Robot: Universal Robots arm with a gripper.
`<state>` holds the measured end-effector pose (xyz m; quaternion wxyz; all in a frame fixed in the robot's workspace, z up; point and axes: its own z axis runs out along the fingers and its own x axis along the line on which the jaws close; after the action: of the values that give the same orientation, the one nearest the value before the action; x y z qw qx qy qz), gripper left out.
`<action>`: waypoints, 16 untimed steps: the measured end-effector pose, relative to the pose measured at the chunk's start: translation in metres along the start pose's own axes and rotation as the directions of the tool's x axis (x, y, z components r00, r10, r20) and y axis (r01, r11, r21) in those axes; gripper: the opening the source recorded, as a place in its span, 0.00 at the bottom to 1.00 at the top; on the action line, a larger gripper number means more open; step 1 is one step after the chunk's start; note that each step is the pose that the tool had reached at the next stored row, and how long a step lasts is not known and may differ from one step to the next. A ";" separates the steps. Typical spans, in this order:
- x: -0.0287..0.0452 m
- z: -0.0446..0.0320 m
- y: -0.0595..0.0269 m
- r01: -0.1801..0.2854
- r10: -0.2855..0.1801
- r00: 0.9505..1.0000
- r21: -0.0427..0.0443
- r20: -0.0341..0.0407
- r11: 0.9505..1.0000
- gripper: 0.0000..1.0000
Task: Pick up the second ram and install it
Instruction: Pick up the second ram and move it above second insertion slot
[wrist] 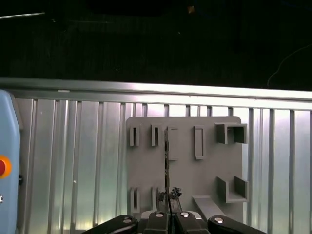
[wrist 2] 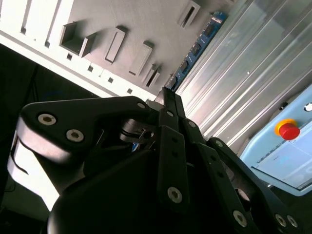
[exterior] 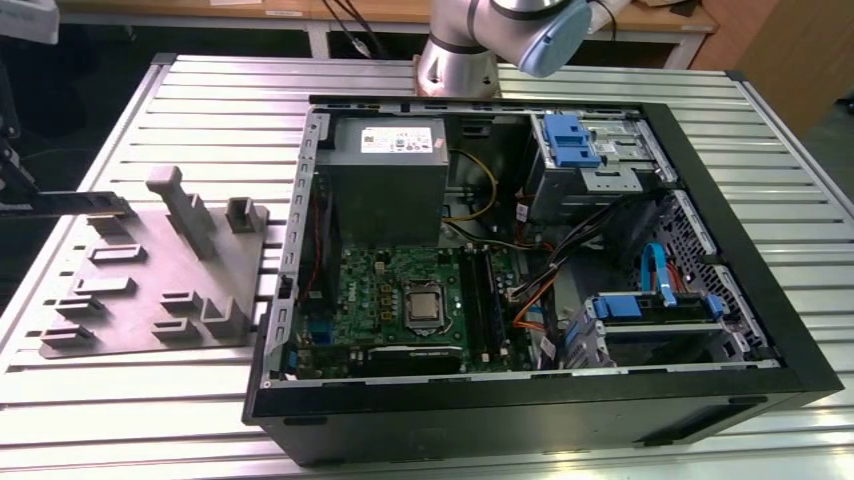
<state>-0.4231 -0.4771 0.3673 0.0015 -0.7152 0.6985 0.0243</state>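
Note:
In both wrist views my gripper is shut on the second ram. In the first wrist view the ram is a thin dark line seen edge-on. In the second wrist view it is a bluish strip with a row of black chips, sticking out past the fingertips. It hangs high above the grey fixture plate, apart from it. In the exterior view that plate lies on the exterior view's left of the open computer case. Inside the case is the green circuit board with its long black slot rails.
A grey power-supply box sits at the back of the case, with blue drive cages and loose cables on the exterior view's right. The arm's base stands behind the case on the slatted metal table. A red stop button sits on a pale blue box.

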 end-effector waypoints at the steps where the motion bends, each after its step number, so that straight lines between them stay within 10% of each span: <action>1: -0.0002 -0.0037 0.0001 0.000 0.000 1.000 0.000 0.000 1.000 0.11; 16: -0.0033 -0.0626 0.0020 0.000 0.000 1.000 0.000 0.002 1.000 0.11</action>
<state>-0.4232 -0.4761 0.4300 0.0023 -0.7152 0.6985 0.0249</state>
